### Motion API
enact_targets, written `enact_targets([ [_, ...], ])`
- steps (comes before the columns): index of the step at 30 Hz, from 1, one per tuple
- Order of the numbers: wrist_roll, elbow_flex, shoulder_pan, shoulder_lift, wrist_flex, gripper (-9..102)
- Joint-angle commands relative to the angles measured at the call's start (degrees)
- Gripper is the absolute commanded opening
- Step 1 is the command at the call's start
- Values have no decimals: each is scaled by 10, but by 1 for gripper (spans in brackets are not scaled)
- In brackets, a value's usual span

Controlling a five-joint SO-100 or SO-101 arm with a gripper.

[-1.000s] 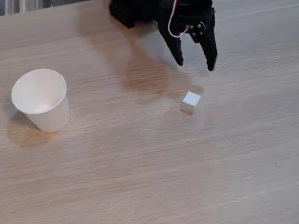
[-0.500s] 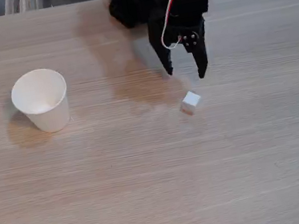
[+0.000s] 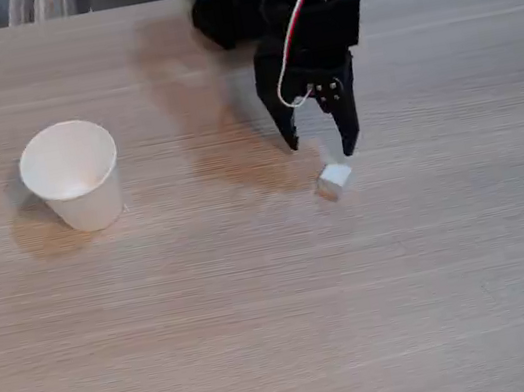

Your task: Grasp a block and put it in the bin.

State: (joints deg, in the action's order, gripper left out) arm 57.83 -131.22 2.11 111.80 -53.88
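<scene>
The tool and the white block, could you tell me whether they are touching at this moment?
Cannot tell. In the fixed view the open tool has one fingertip ending right at the block, with no plain gap or contact.

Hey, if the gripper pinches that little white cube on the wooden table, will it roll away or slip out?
The small white cube probably won't roll: it has flat faces and sits flat on the wooden table. It looks small against the open black gripper, so it is likely light and may skid or twist if one finger touches first.
</scene>
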Motion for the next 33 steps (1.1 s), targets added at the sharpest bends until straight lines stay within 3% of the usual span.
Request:
enact_targets([
  [1, -5, 30, -4, -7, 5, 32],
  [33, -94, 121, 39, -89, -1, 32],
])
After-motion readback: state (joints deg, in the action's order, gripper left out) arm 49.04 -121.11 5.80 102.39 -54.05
